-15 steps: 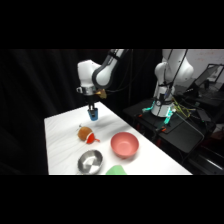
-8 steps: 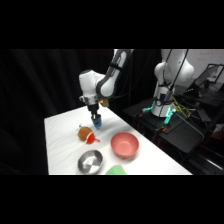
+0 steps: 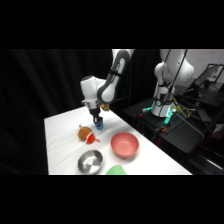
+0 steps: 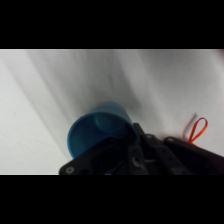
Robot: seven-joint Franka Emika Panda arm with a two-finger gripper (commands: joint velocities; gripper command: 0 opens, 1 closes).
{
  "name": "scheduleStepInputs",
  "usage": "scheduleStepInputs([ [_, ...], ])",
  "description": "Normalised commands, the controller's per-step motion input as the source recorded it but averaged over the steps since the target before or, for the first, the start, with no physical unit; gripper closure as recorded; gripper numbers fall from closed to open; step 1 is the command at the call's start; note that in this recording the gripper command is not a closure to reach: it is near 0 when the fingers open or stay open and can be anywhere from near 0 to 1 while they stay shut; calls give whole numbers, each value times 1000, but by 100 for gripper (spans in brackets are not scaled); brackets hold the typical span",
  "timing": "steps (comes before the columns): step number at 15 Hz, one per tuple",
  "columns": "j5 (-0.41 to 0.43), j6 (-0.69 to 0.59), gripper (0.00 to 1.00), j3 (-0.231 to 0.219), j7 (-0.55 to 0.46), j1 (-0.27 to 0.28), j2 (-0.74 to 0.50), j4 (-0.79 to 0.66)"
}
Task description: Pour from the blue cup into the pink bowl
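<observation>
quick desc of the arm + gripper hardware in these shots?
White arm with rounded, glossy segments and dark bands at the joints. The gripper at its end is dark; in the wrist view its linkage is black with small screws. No markings readable.

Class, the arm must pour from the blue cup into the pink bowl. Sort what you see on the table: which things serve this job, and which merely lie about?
Belong to the job:
- blue cup, at the gripper
- pink bowl

Just lying about:
- silver metal bowl
- brown-and-red object beside the cup
- light green object at the table's near edge
</observation>
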Motion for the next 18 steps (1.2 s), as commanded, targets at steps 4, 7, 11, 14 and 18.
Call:
scheduleStepInputs([
  [4, -50, 46, 0, -13, 132, 25, -81, -30],
  [7, -64, 28, 0, -17, 98, 34, -151, -66],
  [11, -80, -88, 0, -22, 61, 29, -354, -136],
  [14, -183, -366, 0, -60, 41, 49, -659, -187],
  [18, -212, -540, 0, -28, 67, 39, -808, -174],
])
